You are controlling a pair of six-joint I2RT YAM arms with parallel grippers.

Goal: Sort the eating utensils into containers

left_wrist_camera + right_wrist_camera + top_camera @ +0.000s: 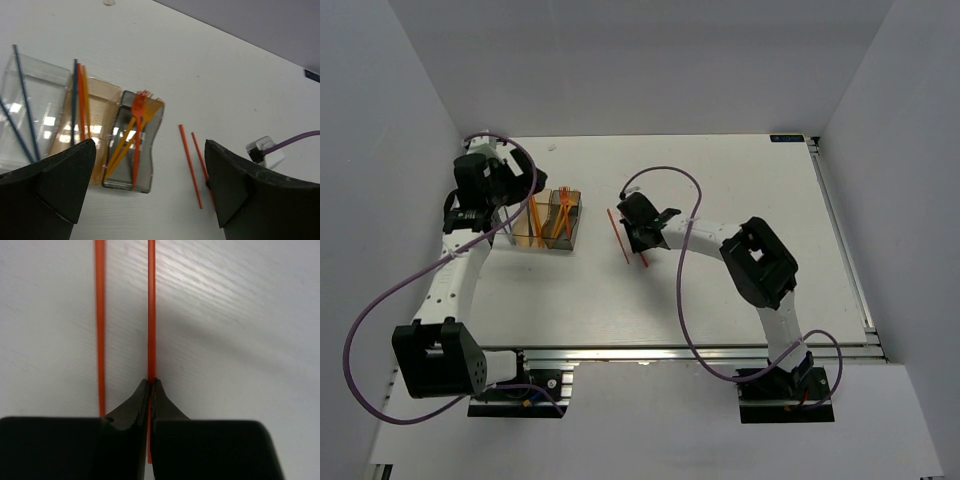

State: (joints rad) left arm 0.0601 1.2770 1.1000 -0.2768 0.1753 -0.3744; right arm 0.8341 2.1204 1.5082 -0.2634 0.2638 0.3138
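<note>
The right claw (150,383) is clamped on one red stick (151,310) lying on the desk (240,315), with a second stick (100,315) just beside it. Best lift it straight up so its neighbour stays put, then carry it to the bins (572,232). The left claw (150,145) hangs apart above them.

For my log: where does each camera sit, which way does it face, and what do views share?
Top external: above, behind the bases, looking down on the table; both arms show.
Left wrist: on the left arm, facing the bins; its open fingers frame the bottom.
Right wrist: low over the table, its fingers shut on one red stick.
Shared: both wrist views show the two red sticks.
</note>
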